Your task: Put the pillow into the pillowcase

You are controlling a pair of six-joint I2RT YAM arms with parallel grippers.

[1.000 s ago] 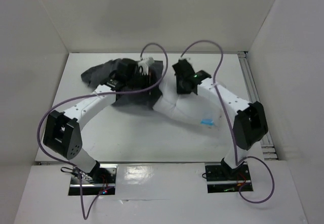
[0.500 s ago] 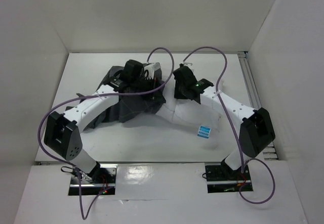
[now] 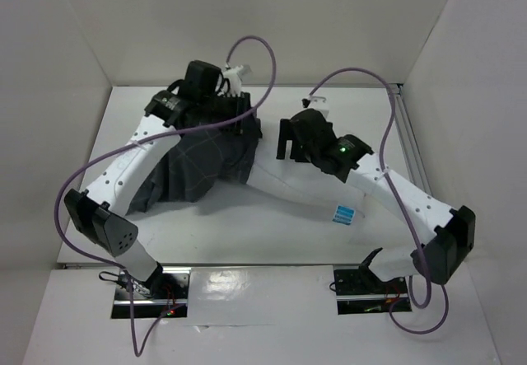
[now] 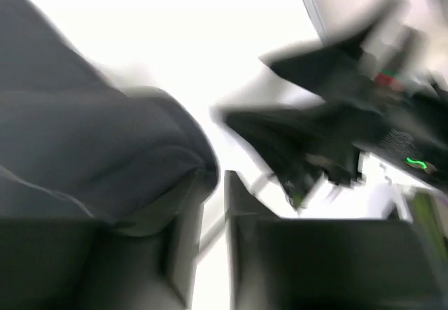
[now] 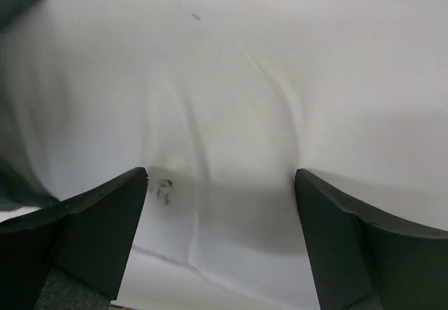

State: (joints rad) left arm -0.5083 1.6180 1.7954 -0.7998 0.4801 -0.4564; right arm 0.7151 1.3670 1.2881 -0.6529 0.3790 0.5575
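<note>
Progress: partway, by my reading.

Dark charcoal-grey cloth pillowcase with a thin light grid [image 3: 193, 167] lies bunched on the white bench [image 3: 247, 237]. Its far edge is lifted up to the left claw [image 4: 213, 180]. The left wrist view is badly blurred. The jaws stand almost closed with only a thin slit between them, and a fold of pillowcase lies just beyond the left jaw's tip. It reads as an empty claw beside the cloth at the mouth, though the blur leaves some doubt.

Large plain white soft pillow [image 3: 305, 185] lies directly under the right claw [image 5: 220, 177] and runs out from it both ways.
- One end passes under the pillowcase edge, on the side toward the left claw.
- The other end, with a small white-and-blue tag [image 3: 343, 213], lies bare on the bench, back toward the right arm's base.

The right claw is spread wide with nothing in it, and its jaws straddle a creased patch of pillow. Whether they touch it or sit just above it, I cannot tell.

Done: the mouth is raised and the leading end of the pillow seems to be inside. The cloth hides how deep it reaches.

Left: the whole tagged part is outside. It needs pushing in, or the pillowcase drawing over it, and then the corners need seating. I judge the job less than half finished.
</note>
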